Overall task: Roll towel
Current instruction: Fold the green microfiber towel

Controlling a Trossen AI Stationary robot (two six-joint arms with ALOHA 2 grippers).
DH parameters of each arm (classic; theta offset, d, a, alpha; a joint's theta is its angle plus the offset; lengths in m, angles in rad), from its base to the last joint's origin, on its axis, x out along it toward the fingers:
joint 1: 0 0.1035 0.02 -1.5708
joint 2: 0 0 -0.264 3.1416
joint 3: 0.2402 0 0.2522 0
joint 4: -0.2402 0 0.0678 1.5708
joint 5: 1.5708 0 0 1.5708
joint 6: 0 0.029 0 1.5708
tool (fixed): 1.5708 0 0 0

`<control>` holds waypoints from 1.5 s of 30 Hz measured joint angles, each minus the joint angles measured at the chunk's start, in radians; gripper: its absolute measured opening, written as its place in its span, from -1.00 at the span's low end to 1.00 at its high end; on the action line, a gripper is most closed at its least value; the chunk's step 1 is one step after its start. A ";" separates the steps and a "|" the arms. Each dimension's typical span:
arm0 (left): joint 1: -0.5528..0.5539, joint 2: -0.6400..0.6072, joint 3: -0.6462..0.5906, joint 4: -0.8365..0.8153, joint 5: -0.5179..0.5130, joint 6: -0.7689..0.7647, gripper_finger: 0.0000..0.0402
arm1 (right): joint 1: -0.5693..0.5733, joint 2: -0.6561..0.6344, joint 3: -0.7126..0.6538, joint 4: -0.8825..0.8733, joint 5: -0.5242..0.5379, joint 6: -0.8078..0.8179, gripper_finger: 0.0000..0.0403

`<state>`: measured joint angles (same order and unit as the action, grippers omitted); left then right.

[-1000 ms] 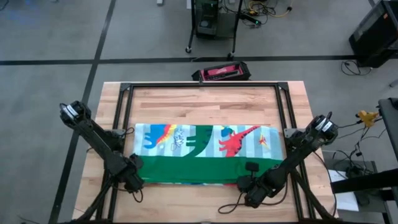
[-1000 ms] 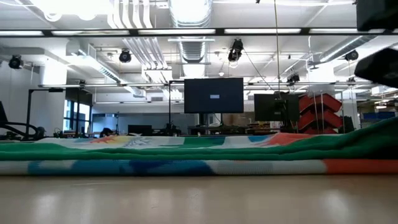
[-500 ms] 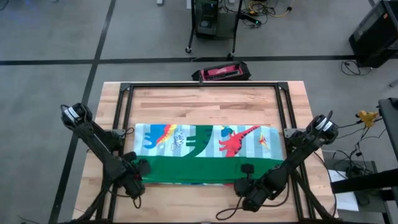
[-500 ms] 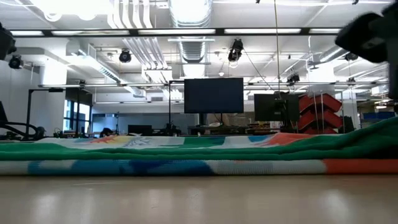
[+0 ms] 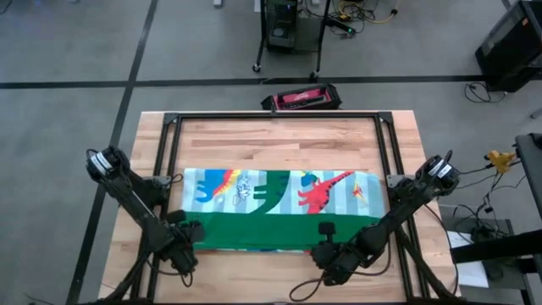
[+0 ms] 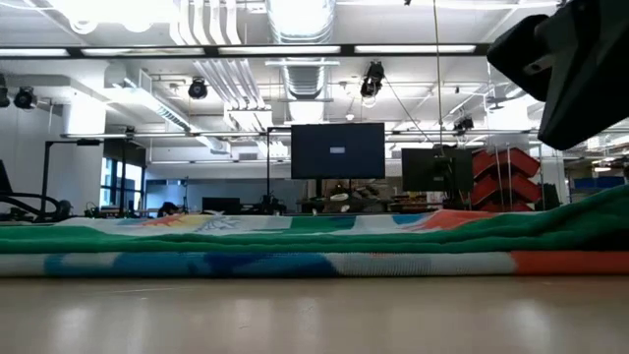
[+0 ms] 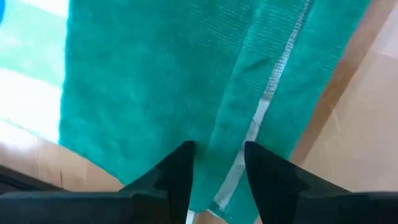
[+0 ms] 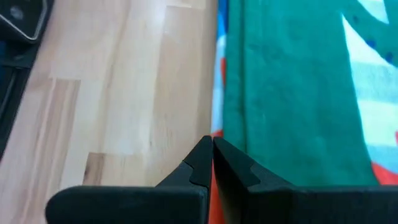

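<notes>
The towel (image 5: 279, 193) lies spread across the middle of the table, its dinosaur-striped face up along the far side. A solid green band (image 5: 279, 230) is folded over its near side. In the low view the towel (image 6: 295, 251) is a low flat stack. My left gripper (image 5: 188, 233) is open over the green band's left end, a ridge of green cloth (image 7: 242, 93) running between its fingers (image 7: 180, 168). My right gripper (image 5: 322, 240) is shut and raised over the towel's near edge (image 8: 219, 93), right of the middle. My left gripper comes slanting down at the green fold near the towel's left end, one finger on each side of the ridge (image 7: 219, 134). Whether the fingers touch the cloth, I cannot tell.
A black metal frame (image 5: 169, 127) borders the table's far, left and right sides. A red and black case (image 5: 301, 97) lies just beyond the far edge. Bare wood (image 5: 271, 144) shows beyond the towel, and a narrow strip (image 8: 124, 93) along the near edge.
My right gripper has moved toward the table's left along the towel's near edge, staying shut. In the low view a dark arm has come further into the picture at the top right. The towel has stayed where it was.
</notes>
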<state>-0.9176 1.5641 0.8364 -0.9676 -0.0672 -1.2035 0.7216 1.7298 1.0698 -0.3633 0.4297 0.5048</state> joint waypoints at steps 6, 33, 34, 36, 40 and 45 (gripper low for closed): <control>0.000 0.030 0.000 0.001 -0.010 0.017 -0.53 | -0.006 0.000 0.000 0.010 0.014 0.000 -1.00; 0.006 -0.075 0.005 -0.070 -0.026 -0.014 -0.99 | -0.117 0.008 -0.078 0.520 -0.003 -0.349 -1.00; 0.008 -0.079 0.006 -0.074 -0.026 -0.014 -0.99 | -0.134 0.010 -0.088 0.558 -0.018 -0.367 -1.00; 0.015 -0.092 0.006 -0.101 -0.026 -0.015 -0.99 | -0.172 0.038 -0.093 0.651 -0.060 -0.396 -1.00; 0.034 -0.140 0.006 -0.164 -0.040 -0.021 -1.00 | -0.233 0.163 -0.050 0.840 -0.205 -0.474 -1.00; 0.044 -0.226 0.008 -0.168 -0.037 -0.052 -1.00 | -0.285 0.321 0.095 0.829 -0.220 -0.530 -1.00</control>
<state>-0.8738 1.3381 0.8444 -1.1351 -0.1039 -1.2554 0.4364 2.0511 1.1653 0.4661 0.2095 -0.0254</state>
